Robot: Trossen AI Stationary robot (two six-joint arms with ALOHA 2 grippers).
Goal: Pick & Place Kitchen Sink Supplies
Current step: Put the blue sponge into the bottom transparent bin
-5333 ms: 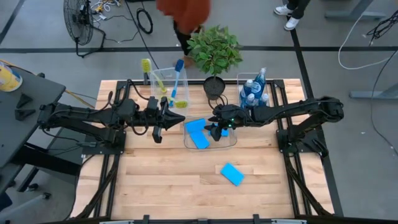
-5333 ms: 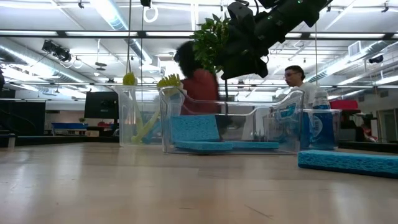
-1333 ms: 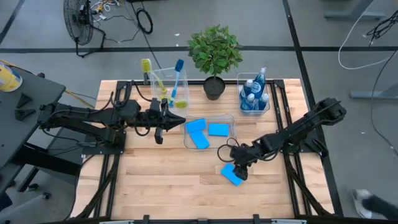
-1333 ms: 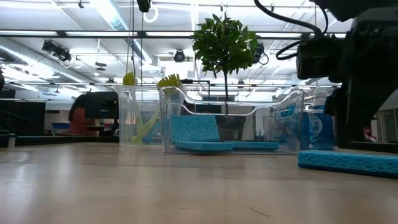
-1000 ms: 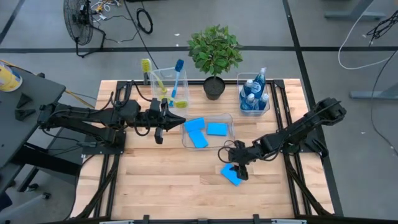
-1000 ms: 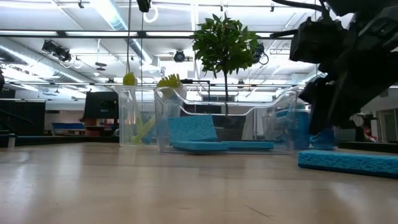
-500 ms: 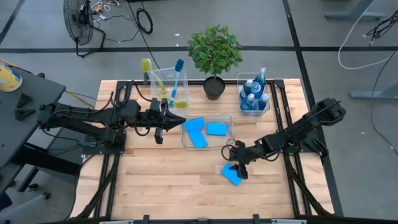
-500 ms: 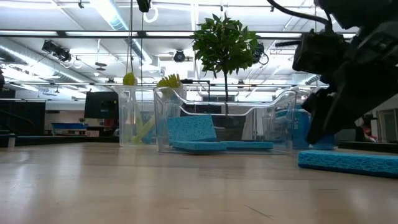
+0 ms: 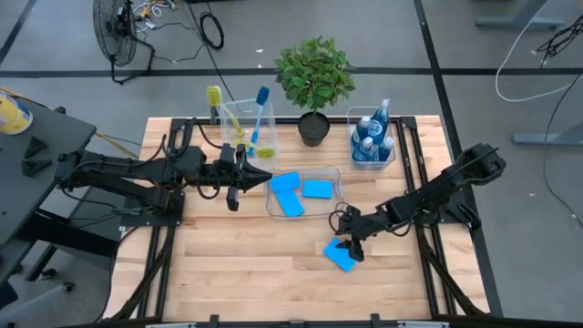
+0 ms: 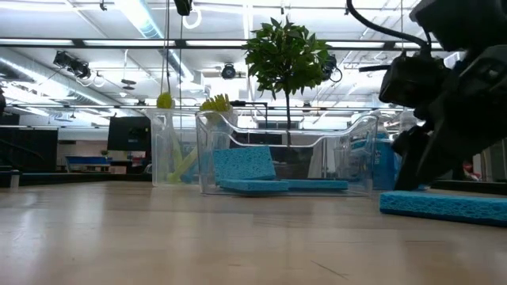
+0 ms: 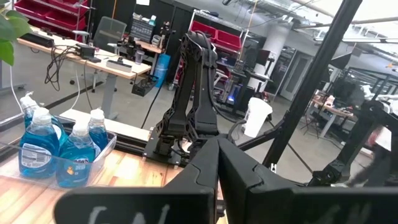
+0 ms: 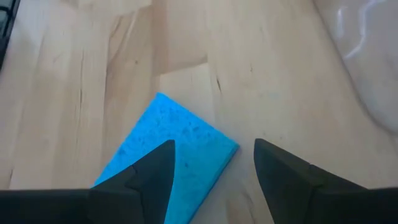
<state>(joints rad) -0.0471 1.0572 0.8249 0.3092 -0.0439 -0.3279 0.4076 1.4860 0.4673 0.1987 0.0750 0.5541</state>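
One blue sponge (image 9: 342,257) lies flat on the wood near the table's near-right area, also seen in the low view (image 10: 444,204). My right gripper (image 9: 351,244) hangs open just over it; in the right wrist view its fingers (image 12: 213,144) stand on either side of the sponge's corner (image 12: 180,149). Three more sponges (image 9: 291,196) lie in a clear bin (image 9: 337,173). The brushes (image 9: 255,123) stand in a tall clear bin, heads up. Blue-liquid bottles (image 9: 372,137) stand in a third bin. My left gripper (image 9: 232,189) waits shut, left of the sponge bin.
A potted plant (image 9: 314,77) stands at the far edge between the brush bin and the bottle bin (image 11: 56,146). Bare wood lies along the near half of the table (image 9: 246,264). Both arms' bases and frames flank the table's left and right edges.
My right gripper has sunk much lower toward the loose sponge, moving mostly toward the table's near side. About a second ago the clear sponge bin slid a little toward the table's left. The loose sponge has stayed where it was.
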